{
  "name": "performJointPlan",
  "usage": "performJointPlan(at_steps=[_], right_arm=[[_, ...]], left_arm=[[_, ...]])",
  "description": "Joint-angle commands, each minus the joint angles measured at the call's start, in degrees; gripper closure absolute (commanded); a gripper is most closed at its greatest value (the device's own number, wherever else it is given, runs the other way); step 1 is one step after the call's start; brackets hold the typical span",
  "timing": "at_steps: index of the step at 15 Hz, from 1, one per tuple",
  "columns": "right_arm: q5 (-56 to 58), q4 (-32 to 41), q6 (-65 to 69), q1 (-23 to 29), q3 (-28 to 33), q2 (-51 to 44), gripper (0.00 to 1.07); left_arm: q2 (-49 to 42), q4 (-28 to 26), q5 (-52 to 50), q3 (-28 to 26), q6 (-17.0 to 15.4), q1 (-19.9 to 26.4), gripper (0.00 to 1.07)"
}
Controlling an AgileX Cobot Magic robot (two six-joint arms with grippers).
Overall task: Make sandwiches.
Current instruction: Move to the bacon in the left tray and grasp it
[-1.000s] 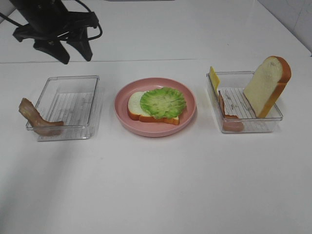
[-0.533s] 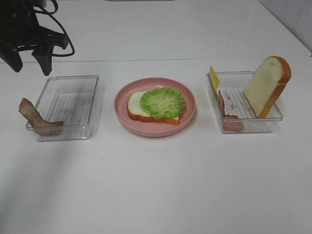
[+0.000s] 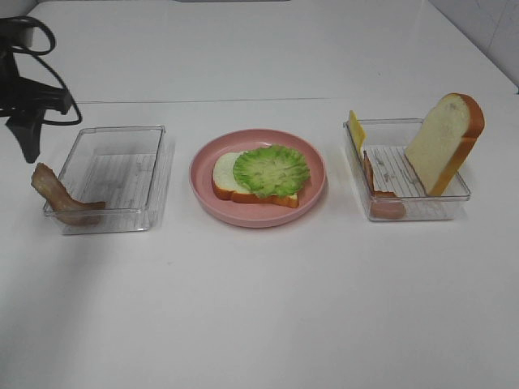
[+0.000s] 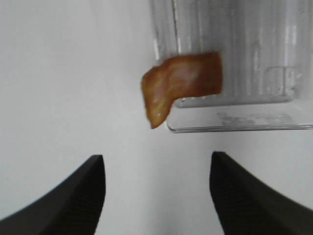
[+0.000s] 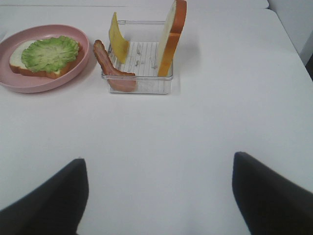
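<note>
A bread slice (image 3: 225, 177) topped with green lettuce (image 3: 272, 169) lies on the pink plate (image 3: 312, 198). A bacon strip (image 3: 55, 193) hangs over the outer corner of the left clear tray (image 3: 122, 138). In the left wrist view that bacon strip (image 4: 182, 85) is just ahead of my open, empty left gripper (image 4: 156, 196). The left gripper (image 3: 29, 142) hovers at the table's far left, behind the bacon. The right tray (image 3: 409, 212) holds a yellow cheese square (image 3: 355, 130), a bacon strip (image 3: 378, 185) and an upright bread slice (image 3: 446, 142). My right gripper (image 5: 159, 200) is open and empty, well short of that tray (image 5: 139, 88).
The three containers stand in a row across the white table (image 3: 259, 308). The white surface goes on beyond a seam behind the trays. The right gripper does not show in the exterior view. A black cable loops from the left arm (image 3: 32, 49).
My left arm has swung left and come down from the back of the table to beside the left tray's bacon. Food and trays have not moved.
</note>
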Motion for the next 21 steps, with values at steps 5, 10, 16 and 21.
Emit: performJointPlan(at_steps=[5, 10, 16, 21], right_arm=[[-0.7, -0.2, -0.2, -0.2, 0.1, -0.7, 0.31], [-0.7, -0.2, -0.2, -0.2, 0.1, -0.7, 0.31], [-0.7, -0.2, -0.2, -0.2, 0.1, -0.7, 0.31], [-0.7, -0.2, -0.2, -0.2, 0.1, -0.7, 0.31]], left_arm=[[-0.5, -4.0, -3.5, 3.4, -3.6, 2.8, 0.46], [2.3, -5.8, -9.2, 3.4, -3.3, 2.8, 0.46], [6.2, -6.3, -12.7, 3.4, -2.0, 2.8, 0.5], [7.0, -6.4, -13.3, 3.4, -0.7, 2.8, 0.64]])
